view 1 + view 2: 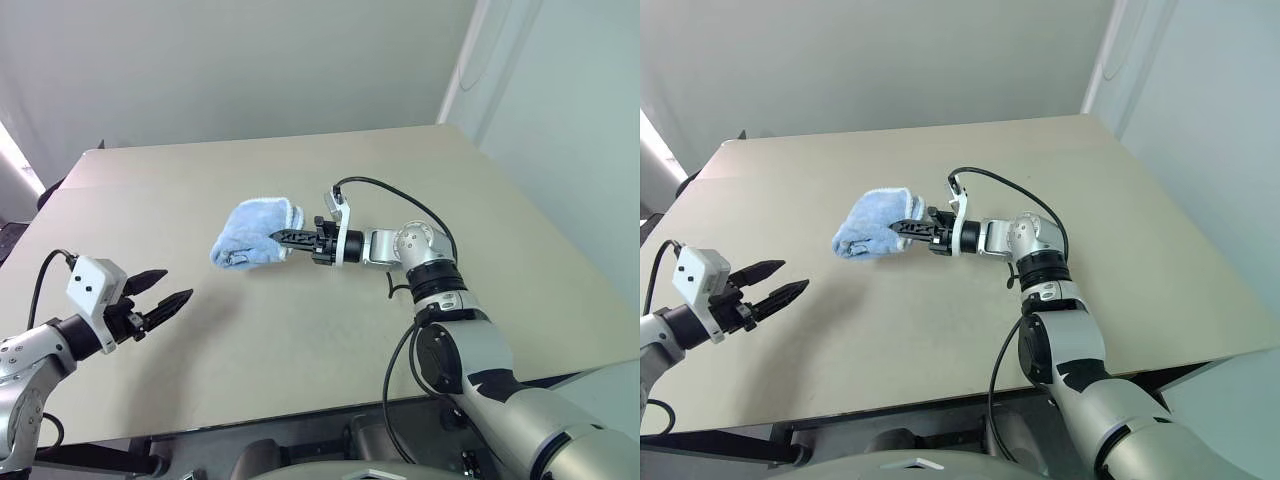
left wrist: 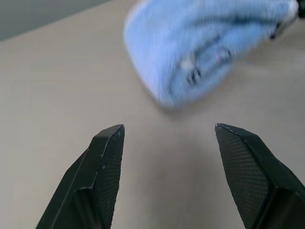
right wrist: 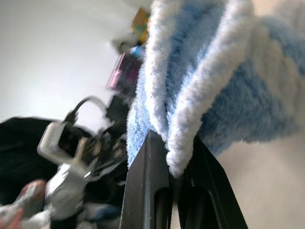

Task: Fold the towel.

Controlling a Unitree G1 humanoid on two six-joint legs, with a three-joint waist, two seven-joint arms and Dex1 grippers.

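Looks like it's mid-fold: the right claw (image 1: pixel 282 238) is clamped on the whitish edge of the light-blue towel (image 1: pixel 252 234), bunched up mid-worktop (image 1: pixel 300 340), while the left claw (image 1: pixel 167 294) hangs open and empty at about 8 o'clock from it, so next I'd guess that pinched edge gets carried over and laid flat.

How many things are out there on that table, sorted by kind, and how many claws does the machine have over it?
Towels, light blue: 1, the towel, bunched up and pinched in the right claw
Claws, black: 2, the right one shut on the towel, the left claw open and holding nothing
Tables, beige: 1, the table
Total: 4
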